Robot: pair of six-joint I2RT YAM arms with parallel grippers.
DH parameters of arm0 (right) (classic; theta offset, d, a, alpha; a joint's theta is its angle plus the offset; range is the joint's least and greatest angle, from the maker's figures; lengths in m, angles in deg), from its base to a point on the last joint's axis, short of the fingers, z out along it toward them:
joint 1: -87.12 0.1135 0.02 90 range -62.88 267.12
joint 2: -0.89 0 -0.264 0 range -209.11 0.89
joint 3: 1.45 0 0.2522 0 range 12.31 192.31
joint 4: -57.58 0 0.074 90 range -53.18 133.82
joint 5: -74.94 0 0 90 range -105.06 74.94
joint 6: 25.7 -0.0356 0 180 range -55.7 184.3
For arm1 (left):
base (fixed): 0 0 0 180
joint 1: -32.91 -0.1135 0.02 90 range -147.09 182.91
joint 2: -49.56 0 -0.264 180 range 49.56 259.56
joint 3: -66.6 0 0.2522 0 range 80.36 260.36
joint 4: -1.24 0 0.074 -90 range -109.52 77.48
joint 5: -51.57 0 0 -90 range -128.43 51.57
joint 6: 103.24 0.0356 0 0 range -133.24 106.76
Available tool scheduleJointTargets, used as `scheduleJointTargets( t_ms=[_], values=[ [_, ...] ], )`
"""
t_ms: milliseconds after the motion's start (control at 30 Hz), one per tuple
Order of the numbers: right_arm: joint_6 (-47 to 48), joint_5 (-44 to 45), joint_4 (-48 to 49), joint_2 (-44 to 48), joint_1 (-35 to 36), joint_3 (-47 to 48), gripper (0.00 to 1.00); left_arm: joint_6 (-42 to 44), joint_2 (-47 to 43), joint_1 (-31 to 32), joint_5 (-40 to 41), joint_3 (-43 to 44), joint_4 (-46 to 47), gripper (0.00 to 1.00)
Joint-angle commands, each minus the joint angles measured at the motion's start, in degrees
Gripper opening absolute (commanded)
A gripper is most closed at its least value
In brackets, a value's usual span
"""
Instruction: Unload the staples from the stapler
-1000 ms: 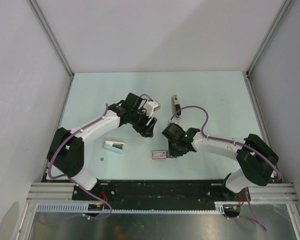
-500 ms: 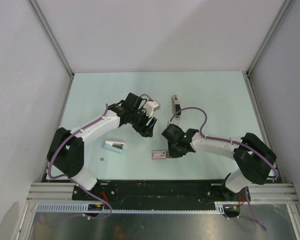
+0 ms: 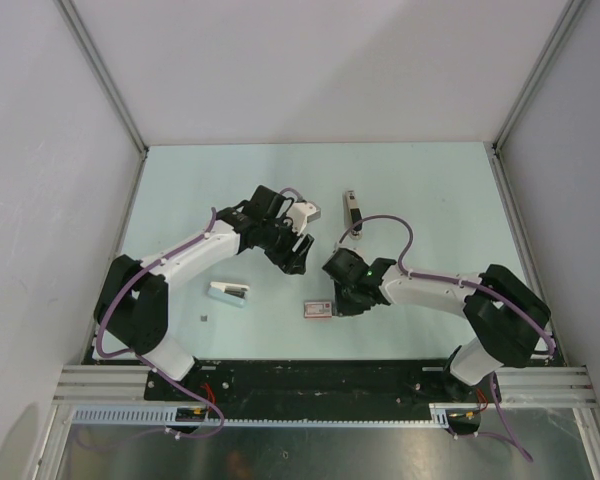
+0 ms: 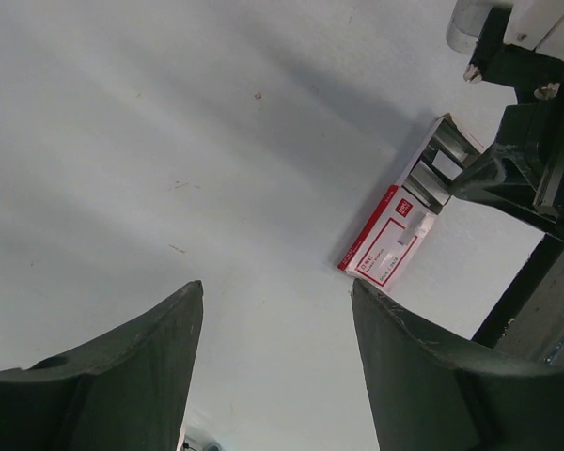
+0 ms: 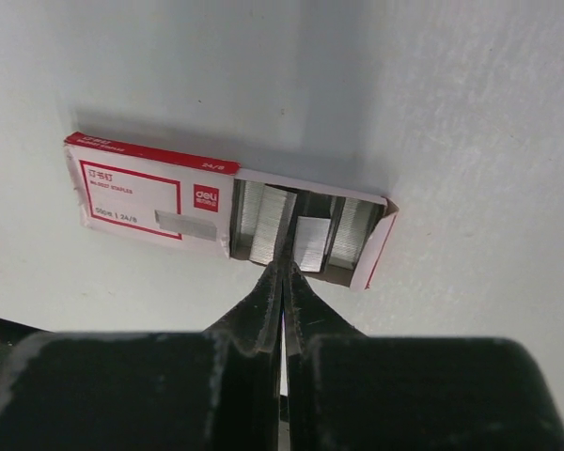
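1. While the right gripper [image 5: 283,258], fingers pressed together, noses into the open staple box [image 5: 141,193], likely depositing a strip, the stapler [image 3: 351,212] lies untouched beyond it.
2. Left gripper [image 4: 274,291] hovers spread wide, staying out of the way.

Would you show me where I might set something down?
The table is bare beyond the stapler and in the far right corner. It is crowded around the staple box, between the left gripper and right gripper.

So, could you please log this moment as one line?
left gripper: open, empty | right gripper: shut, tips at open staple box | stapler: lying apart, ungripped
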Motion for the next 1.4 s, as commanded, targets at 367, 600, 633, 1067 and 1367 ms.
scheduleJointTargets(
  t_ms=[367,600,633,1067,1367],
  values=[
    [0.1,-2.3,-2.5,14.8,-6.1,0.2,0.12,8.2,-0.7,0.6,-1.0,-0.8,0.9,0.73],
    [1.3,-10.0,2.8,16.5,-13.2,-8.1,0.28,14.3,1.8,3.7,0.5,-4.4,0.9,0.73],
    [1.1,-11.8,4.7,16.9,-14.3,-9.8,0.29,14.9,2.4,4.0,0.8,-4.8,0.9,0.73],
    [-5.1,-29.8,25.4,20.1,-24.5,-26.1,0.29,17.8,5.6,7.4,5.1,-7.8,4.6,0.69],
    [-6.7,-31.6,31.6,18.4,-26.0,-28.5,0.26,19.9,5.7,10.2,7.7,-10.5,8.3,0.69]
  ],
)
